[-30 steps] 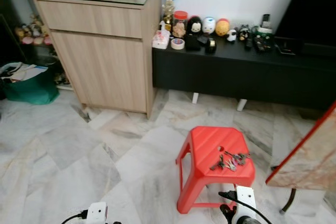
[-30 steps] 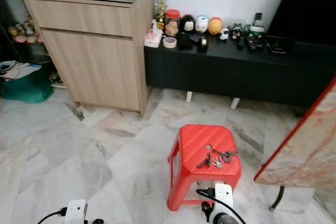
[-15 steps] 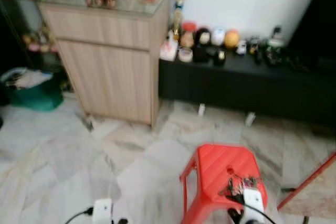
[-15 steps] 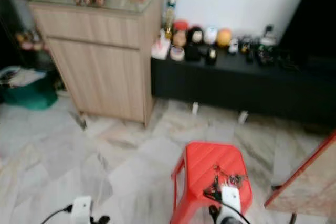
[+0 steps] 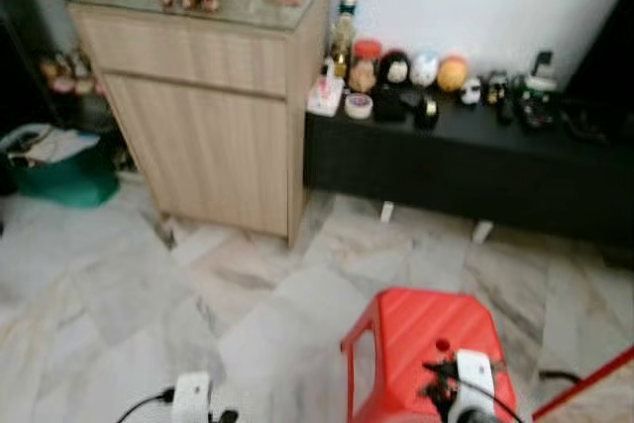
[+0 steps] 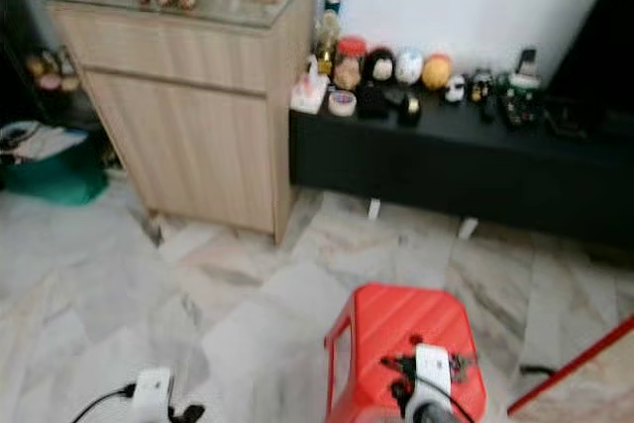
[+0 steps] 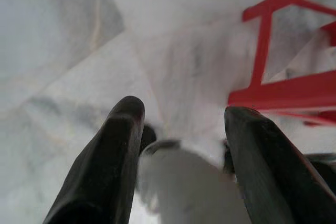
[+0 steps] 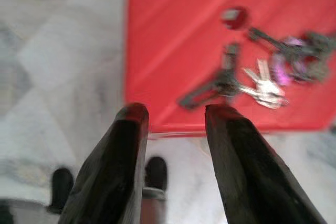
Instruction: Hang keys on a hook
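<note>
- The keys (image 8: 252,74) lie in a loose bunch on the red stool (image 8: 173,35), near its edge closest to me.
- My right gripper (image 8: 173,116) hovers over that edge, fingers apart and empty.
- My left gripper (image 7: 181,116) hangs above the marble floor (image 7: 63,40) beside the stool, fingers open.

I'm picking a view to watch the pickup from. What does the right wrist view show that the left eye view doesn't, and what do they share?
Right wrist view: the keys lying spread on the stool, and the right claw open, its black fingers over the stool's near edge.

Left eye view: the room ahead, with the wooden cabinet, the black bench of figurines and a green bag.

Both: the red stool and marble floor.
</note>
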Controlling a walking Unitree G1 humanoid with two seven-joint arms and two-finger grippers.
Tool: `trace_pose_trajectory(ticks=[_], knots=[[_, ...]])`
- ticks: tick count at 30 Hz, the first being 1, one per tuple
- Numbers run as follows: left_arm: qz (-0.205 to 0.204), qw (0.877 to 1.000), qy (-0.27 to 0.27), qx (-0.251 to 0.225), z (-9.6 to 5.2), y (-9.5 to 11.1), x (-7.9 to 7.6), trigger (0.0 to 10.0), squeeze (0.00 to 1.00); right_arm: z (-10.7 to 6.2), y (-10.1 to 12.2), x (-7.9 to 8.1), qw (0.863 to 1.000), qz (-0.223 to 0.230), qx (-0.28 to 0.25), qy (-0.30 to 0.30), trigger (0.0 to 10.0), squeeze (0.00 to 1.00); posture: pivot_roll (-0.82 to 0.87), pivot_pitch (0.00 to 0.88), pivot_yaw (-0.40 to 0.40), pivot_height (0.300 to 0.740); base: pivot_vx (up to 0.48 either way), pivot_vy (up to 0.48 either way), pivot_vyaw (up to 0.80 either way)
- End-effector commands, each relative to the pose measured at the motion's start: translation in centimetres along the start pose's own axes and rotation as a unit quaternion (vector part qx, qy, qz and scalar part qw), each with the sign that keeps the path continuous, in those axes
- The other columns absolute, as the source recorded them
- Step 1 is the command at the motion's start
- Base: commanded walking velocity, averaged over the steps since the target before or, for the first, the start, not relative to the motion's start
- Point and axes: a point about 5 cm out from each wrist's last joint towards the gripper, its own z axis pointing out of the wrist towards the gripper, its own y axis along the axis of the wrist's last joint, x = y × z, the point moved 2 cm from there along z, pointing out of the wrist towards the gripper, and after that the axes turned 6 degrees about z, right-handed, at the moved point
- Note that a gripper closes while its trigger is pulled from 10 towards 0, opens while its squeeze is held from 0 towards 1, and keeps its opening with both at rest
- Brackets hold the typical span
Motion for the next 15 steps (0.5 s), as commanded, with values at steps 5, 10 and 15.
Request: trace_pose_trajectory(ticks=[5,10,15], knots=[[0.004,1.000,-0.004,-0.001,0.03,-0.05,-0.35,10.0,0.00,-0.12,-0.38,-0.46,1.000,0.004,0.006,-0.006,10.0,0.00,0.08,0.000,-0.078,0.740,0.000,-0.220,0.00],[0.005,1.000,-0.004,-0.001,0.01,-0.09,-0.35,10.0,0.00,-0.11,-0.38,-0.46,1.000,0.005,0.006,-0.007,10.0,0.00,0.08,0.000,-0.078,0.740,0.000,-0.277,0.00],[0.005,1.000,-0.005,0.000,0.00,-0.15,-0.36,10.0,0.00,-0.13,-0.44,-0.48,1.000,0.004,0.006,-0.007,10.0,0.00,0.07,0.000,-0.076,0.740,0.000,-0.286,0.00]])
